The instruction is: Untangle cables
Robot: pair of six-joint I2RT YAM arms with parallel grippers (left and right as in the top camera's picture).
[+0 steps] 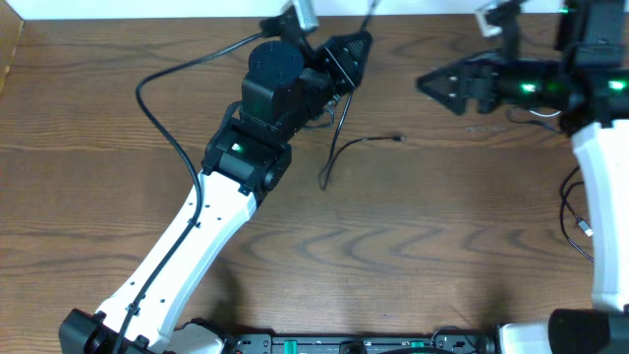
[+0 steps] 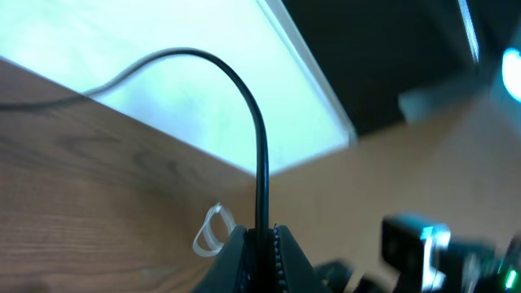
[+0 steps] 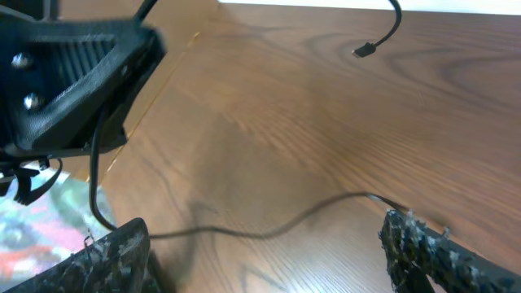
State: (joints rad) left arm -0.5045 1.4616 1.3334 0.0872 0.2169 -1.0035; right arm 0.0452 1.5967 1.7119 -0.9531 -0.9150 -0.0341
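Now the left gripper (image 2: 262, 238) is clamped on a black cable (image 2: 244, 89) at the table's far middle. The right gripper (image 3: 264, 244) hangs spread, high over a strand. Next, probably: close there and take the cable as the left gripper lets go.

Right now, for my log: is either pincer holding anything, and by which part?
The left pincer pinches a black cable along its cord, not a plug; the right pincer is open, empty.
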